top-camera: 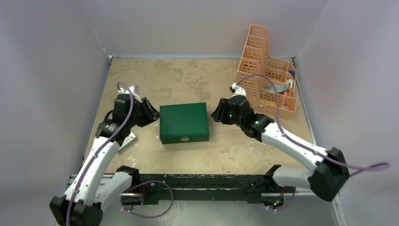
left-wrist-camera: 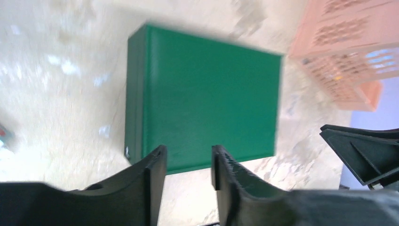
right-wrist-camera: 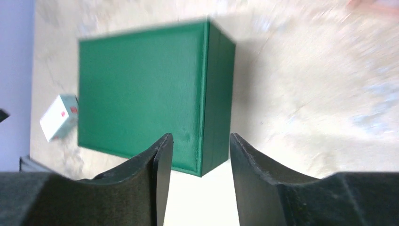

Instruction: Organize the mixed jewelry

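A closed green box [top-camera: 184, 123] lies in the middle of the table, its small clasp on the near side. No jewelry shows in any view. My left gripper [top-camera: 153, 112] is open and empty, just left of the box; in the left wrist view [left-wrist-camera: 188, 153] the box [left-wrist-camera: 202, 96] lies beyond its fingertips. My right gripper [top-camera: 216, 114] is open and empty, just right of the box; in the right wrist view [right-wrist-camera: 201, 141] the box's right side [right-wrist-camera: 141, 89] lies ahead of the fingers.
A peach plastic organizer rack [top-camera: 266, 70] stands at the back right, with small items in its low tray. A small white box [top-camera: 127, 141] lies under my left arm; it also shows in the right wrist view [right-wrist-camera: 58, 117]. White walls enclose the table.
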`<state>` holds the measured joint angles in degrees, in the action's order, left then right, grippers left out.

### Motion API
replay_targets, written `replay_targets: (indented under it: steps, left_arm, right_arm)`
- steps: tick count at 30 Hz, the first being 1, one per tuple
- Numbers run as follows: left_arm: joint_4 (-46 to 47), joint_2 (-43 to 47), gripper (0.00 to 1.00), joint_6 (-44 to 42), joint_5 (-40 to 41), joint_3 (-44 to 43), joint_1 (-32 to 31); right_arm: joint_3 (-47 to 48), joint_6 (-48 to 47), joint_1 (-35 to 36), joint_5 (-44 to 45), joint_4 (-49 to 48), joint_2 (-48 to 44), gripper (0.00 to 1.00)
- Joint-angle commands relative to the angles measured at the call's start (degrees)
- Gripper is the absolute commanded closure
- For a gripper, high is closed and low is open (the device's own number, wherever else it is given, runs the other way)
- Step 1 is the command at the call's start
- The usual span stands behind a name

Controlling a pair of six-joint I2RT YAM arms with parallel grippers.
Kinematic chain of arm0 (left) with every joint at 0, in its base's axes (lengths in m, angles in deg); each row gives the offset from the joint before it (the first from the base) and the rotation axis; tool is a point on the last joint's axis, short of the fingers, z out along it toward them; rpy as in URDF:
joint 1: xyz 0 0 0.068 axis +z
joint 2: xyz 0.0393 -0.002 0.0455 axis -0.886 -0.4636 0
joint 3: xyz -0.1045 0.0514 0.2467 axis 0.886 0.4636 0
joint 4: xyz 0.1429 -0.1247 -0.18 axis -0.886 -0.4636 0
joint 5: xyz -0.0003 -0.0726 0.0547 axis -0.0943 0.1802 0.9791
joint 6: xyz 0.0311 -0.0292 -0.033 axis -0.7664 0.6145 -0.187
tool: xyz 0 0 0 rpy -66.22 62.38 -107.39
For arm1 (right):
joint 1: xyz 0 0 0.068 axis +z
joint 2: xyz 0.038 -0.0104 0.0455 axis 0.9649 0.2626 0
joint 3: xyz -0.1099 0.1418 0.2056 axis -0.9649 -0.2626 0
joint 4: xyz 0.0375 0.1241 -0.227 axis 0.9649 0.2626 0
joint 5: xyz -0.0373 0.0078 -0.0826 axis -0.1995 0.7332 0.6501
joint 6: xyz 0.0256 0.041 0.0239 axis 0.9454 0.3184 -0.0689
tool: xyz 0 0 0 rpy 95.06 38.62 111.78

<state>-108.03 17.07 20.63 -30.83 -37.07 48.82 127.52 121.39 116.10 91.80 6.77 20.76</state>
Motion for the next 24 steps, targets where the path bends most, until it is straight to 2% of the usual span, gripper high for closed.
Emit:
replay_targets:
  steps: [1,3,4,5,6,7,10,15,24]
  left_arm:
    - [0.1,7.2,0.54,-8.1,4.7,-8.3,-0.1]
    - [-2.4,8.9,0.47,-11.0,7.2,-11.4,-0.1]
    - [-4.5,9.4,0.4,-12.4,9.2,-13.3,-0.1]
    - [-6.3,9.8,0.34,-13.4,10.4,-15.1,-0.1]
    - [-8.0,10.1,0.31,-14.2,11.4,-17.0,-0.1]
    - [-10.3,10.3,0.3,-14.6,12.8,-18.7,-0.1]
    - [-16.4,11.6,0.29,-13.5,17.0,-23.0,-0.1]
    - [-20.5,15.4,0.27,-13.5,20.7,-27.4,0.0]
    - [-20.9,21.3,0.27,-14.2,24.1,-30.2,-0.1]
  right_arm:
    - [4.8,-1.2,-0.2,20.9,5.3,-11.0,0.45]
    - [6.1,-1.7,-0.1,26.8,7.9,-15.6,0.34]
    - [6.7,-2.1,-0.1,29.6,8.8,-18.7,0.28]
    - [7.4,-2.4,-0.1,32.1,9.8,-20.9,0.2]
    - [8.0,-2.4,-0.1,34.3,10.8,-23.1,0.06]
    - [8.9,-3.0,-0.1,35.6,11.2,-24.9,0.02]
    - [12.5,-5.1,-0.1,41.3,13.2,-29.3,0.01]
    - [15.5,-5.8,-0.1,44.1,17.7,-33.8,0.01]
    - [18.4,-1.3,-0.1,45.4,20.2,-33.8,0.01]
